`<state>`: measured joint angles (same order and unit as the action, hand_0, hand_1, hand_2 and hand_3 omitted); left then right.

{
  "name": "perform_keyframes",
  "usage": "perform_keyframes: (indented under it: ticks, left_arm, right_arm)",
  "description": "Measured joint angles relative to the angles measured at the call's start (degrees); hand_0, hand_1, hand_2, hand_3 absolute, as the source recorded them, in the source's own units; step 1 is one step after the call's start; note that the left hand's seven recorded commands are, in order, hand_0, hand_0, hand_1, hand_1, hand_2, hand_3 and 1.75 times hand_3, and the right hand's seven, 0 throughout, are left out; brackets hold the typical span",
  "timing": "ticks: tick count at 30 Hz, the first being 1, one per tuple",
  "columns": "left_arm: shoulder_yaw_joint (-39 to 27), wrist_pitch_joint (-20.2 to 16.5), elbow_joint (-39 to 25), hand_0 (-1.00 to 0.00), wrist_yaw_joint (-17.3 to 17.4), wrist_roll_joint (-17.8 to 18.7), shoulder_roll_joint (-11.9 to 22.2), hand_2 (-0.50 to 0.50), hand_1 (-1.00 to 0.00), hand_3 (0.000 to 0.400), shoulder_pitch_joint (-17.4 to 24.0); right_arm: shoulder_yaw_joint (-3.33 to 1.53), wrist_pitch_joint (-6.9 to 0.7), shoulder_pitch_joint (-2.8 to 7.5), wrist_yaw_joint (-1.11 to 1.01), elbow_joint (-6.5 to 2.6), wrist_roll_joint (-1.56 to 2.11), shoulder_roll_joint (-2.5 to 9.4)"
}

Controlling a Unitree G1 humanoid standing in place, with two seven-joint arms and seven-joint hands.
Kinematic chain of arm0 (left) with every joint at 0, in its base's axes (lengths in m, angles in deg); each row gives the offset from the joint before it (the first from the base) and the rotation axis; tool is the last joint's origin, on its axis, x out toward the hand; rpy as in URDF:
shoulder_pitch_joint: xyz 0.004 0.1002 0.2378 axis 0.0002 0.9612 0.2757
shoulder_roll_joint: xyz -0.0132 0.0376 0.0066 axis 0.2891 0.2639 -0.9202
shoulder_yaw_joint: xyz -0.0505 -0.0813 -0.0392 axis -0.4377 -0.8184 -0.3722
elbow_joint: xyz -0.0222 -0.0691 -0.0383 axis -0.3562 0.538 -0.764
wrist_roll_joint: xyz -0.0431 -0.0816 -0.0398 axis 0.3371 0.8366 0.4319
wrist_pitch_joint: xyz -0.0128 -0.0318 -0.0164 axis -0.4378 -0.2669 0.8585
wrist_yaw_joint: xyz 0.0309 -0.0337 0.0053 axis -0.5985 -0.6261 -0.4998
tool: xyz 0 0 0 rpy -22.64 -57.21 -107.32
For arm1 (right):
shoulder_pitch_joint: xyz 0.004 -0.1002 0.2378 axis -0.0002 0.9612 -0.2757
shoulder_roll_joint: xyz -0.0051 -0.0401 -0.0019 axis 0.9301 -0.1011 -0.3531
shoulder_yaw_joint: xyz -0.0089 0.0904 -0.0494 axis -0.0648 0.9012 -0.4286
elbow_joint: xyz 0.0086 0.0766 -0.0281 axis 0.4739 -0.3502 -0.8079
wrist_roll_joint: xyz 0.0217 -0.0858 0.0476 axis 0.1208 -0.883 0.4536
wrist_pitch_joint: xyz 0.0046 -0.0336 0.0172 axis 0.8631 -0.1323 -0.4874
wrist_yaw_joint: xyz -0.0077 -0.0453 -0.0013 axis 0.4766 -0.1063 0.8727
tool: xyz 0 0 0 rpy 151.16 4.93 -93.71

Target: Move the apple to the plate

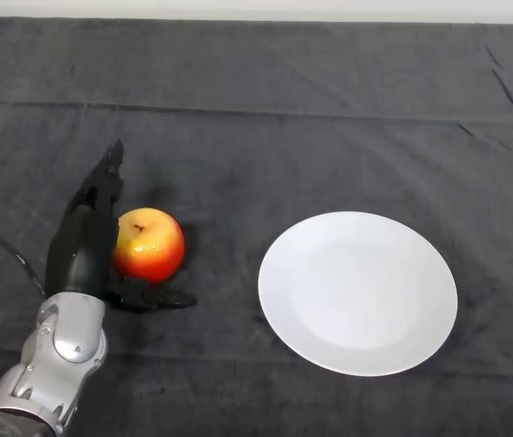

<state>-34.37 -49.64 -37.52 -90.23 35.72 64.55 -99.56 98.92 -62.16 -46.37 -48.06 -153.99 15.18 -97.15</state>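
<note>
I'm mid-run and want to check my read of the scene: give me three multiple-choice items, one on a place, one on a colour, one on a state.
1. Where is the apple?
A. on the plate
B. on the cloth, left of the plate
C. behind the plate

2. What colour is the plate?
A. white
B. blue
C. black

3. How is the left hand?
A. far from the apple
B. lifting the apple
C. beside the apple, fingers extended

Key: 1 B, it sits on the dark cloth; 2 A, plain white; 3 C, the thumb reaches under the apple's front.
</note>
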Motion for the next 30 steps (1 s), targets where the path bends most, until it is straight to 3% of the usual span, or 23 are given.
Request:
perform_keyframes:
  ticks: [2, 15, 18, 30]
  left_arm:
    - [0.94, 0.00, 0.21, -1.00, 0.00, 0.01, 0.00, 0.00, -1.00, 0.400, 0.00]
    - [2.35, -0.26, 0.17, -1.00, -0.43, -0.01, -0.06, 0.00, -1.00, 0.400, -0.07]
    - [2.64, -2.32, -1.20, -1.00, -0.43, -0.02, -0.03, 0.00, -1.00, 0.400, -0.06]
    - [4.19, -11.88, -20.61, -1.00, -0.42, -0.70, 0.09, 0.00, -1.00, 0.400, 0.31]
  right_arm:
    - [0.00, 0.00, 0.00, 0.00, 0.00, 0.00, 0.00]
    - [0.00, 0.00, 0.00, 0.00, 0.00, 0.00, 0.00]
    - [0.00, 0.00, 0.00, 0.00, 0.00, 0.00, 0.00]
    - [0.00, 0.00, 0.00, 0.00, 0.00, 0.00, 0.00]
